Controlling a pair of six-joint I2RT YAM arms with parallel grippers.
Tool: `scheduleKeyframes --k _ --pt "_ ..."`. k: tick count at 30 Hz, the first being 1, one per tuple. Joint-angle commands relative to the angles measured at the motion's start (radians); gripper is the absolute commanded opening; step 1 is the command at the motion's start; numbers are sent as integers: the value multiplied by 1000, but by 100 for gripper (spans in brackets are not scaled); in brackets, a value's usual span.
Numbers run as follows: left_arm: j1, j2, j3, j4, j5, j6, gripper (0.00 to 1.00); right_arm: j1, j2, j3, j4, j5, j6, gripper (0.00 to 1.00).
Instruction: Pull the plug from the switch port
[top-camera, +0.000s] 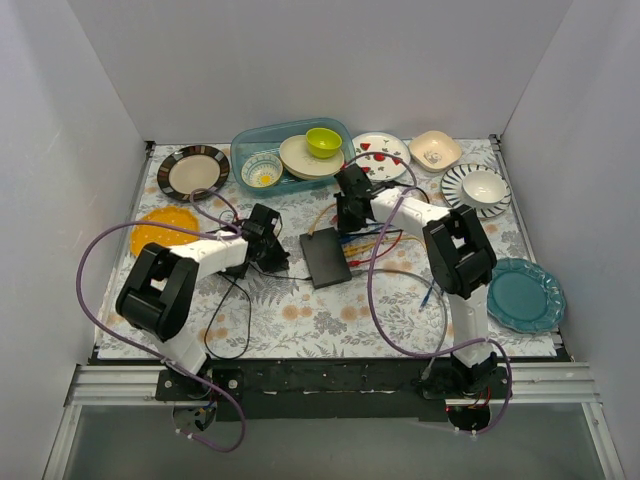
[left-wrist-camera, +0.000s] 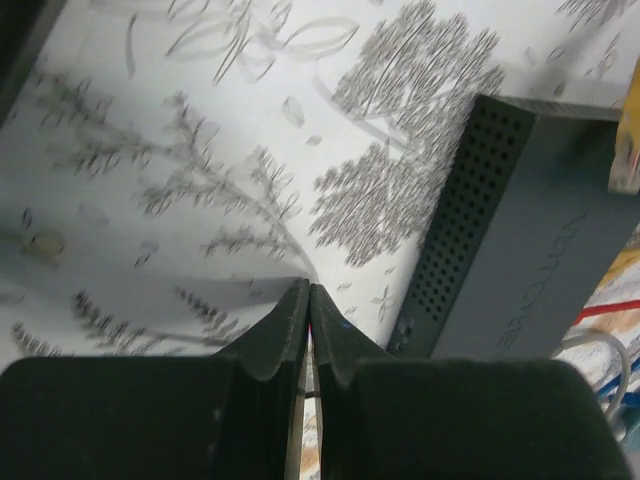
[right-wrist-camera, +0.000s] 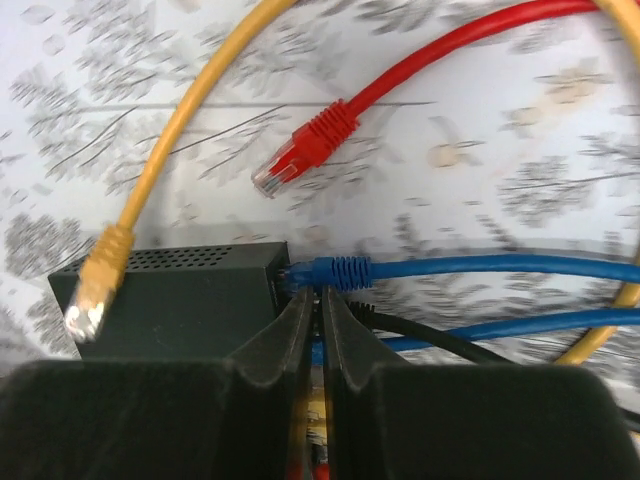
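Note:
The switch (top-camera: 325, 257) is a flat black box in the middle of the mat. In the right wrist view the switch (right-wrist-camera: 170, 300) has a blue plug (right-wrist-camera: 335, 272) seated in a port on its side, with the blue cable running right. A black cable leaves just below it. My right gripper (right-wrist-camera: 320, 300) is shut, and its tips are right at the blue plug with nothing visibly held between them. My right gripper (top-camera: 350, 215) hangs over the switch's far right corner. My left gripper (left-wrist-camera: 308, 292) is shut and empty, over the mat just left of the switch (left-wrist-camera: 520, 250).
A loose red plug (right-wrist-camera: 290, 160) lies on the mat. A loose yellow plug (right-wrist-camera: 95, 295) rests over the switch's top. Coloured cables (top-camera: 385, 245) tangle to the right of the switch. Plates and bowls line the far edge, with a teal plate (top-camera: 527, 295) at the right.

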Motion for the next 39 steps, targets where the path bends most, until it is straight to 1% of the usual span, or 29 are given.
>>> scheduleKeyframes --k 1,2,5,7,10,11,12,14,15,16,18,20,22,23,24,26,27,28,30,31,33,35,39 --pt "-11 -130 -77 -16 24 -38 3 102 -30 -68 34 -127 -26 15" --pt "-11 -175 -104 -18 22 -41 4 113 -39 -85 42 -131 -26 15" --pt "-13 -240 -134 -50 7 -61 4 151 -76 -160 82 -157 -9 15" --pt "-13 -307 -151 -94 -40 -79 5 175 -96 -189 103 -174 -8 16" --pt "-11 -398 -154 -162 -134 -111 9 192 -111 -206 96 -174 -6 17" --pt "-11 -421 -148 -182 -198 -119 11 191 -116 -192 84 -167 -1 17" --pt "-8 -449 -132 -199 -227 -131 16 188 -123 -177 67 -121 3 18" --pt "-7 -461 -106 -245 -286 -151 19 183 -174 -146 44 -61 12 20" --pt "-4 -461 -89 -257 -324 -154 21 182 -198 -139 39 2 15 20" --pt "-4 -444 -56 -268 -339 -153 22 182 -253 -134 34 30 17 21" --pt "-1 -423 -28 -257 -337 -131 22 183 -310 -129 8 80 12 22" --pt "-1 -386 -6 -207 -317 -90 23 186 -387 -160 -1 71 3 22" --pt "-1 -333 6 -150 -269 -59 23 203 -459 -255 -9 38 8 21" --pt "-1 -311 12 -138 -255 -36 23 214 -482 -295 -10 22 21 19" --pt "-1 -293 17 -124 -238 -20 22 237 -533 -403 -4 16 32 17" --pt "1 -228 33 -87 -188 8 21 263 -591 -527 22 15 61 14" --pt "1 -208 35 -60 -173 31 21 286 -652 -586 59 4 101 12" --pt "1 -194 38 -49 -147 42 21 295 -682 -705 80 -4 130 11" --pt "1 -153 46 -27 -142 56 21 320 -750 -793 109 -21 202 9" --pt "1 -142 49 -19 -140 60 21 330 -769 -866 135 -19 221 8" --pt "5 -101 61 -6 -131 71 20 344 -806 -919 163 -25 255 7" --pt "8 -69 70 -7 -125 83 20 349 -809 -964 209 -27 279 7" --pt "28 -4 69 10 -120 90 20 350 -739 -941 251 -50 285 6"
